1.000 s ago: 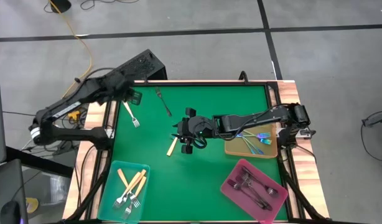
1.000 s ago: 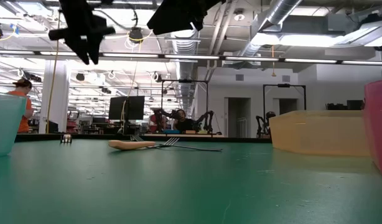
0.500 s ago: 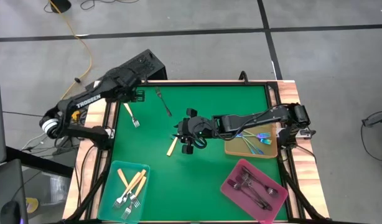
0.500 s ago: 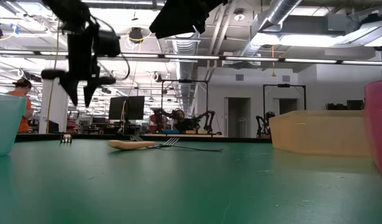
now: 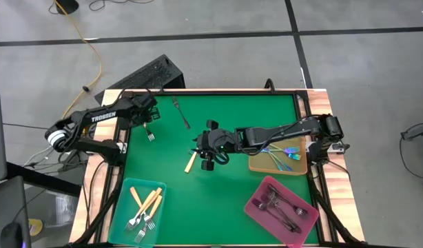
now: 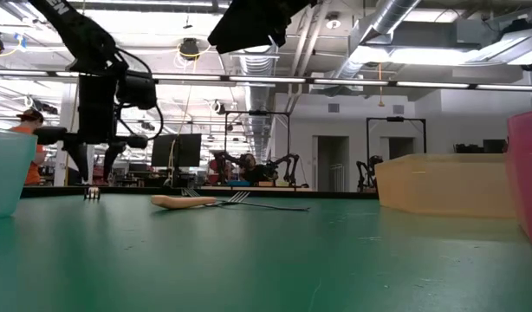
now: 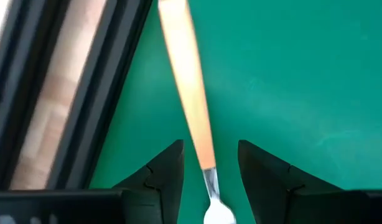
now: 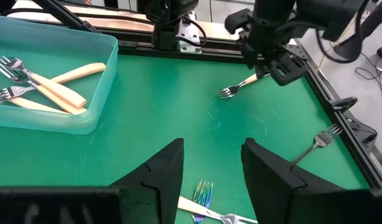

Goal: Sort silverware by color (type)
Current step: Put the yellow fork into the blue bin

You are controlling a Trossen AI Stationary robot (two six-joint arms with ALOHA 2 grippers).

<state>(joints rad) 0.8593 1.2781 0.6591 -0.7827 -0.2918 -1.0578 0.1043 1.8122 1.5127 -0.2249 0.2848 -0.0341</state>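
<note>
My left gripper (image 5: 147, 118) (image 7: 209, 149) is open, low over a cream-handled fork (image 5: 144, 127) (image 7: 190, 93) near the table's far left edge. Its fingers stand on either side of the fork where the handle meets the metal neck, apart from it. My right gripper (image 5: 206, 153) (image 8: 211, 146) is open above the table's middle. Just before it, a rainbow-tined fork (image 8: 202, 188) lies by a cream-handled one (image 5: 189, 162) (image 8: 194, 206). A dark fork (image 5: 180, 112) (image 8: 315, 144) lies flat near the far edge.
A teal tray (image 5: 126, 200) at the near left holds several cream-handled forks. A tan tray (image 5: 302, 165) on the right holds iridescent forks, and a pink tray (image 5: 256, 196) at the near right holds dark ones. A black rail frames the green mat (image 5: 232, 186).
My left gripper has come down from high above the table to just over the cream-handled fork at the far left and now straddles it. My right arm and all the forks have stayed where they were.
</note>
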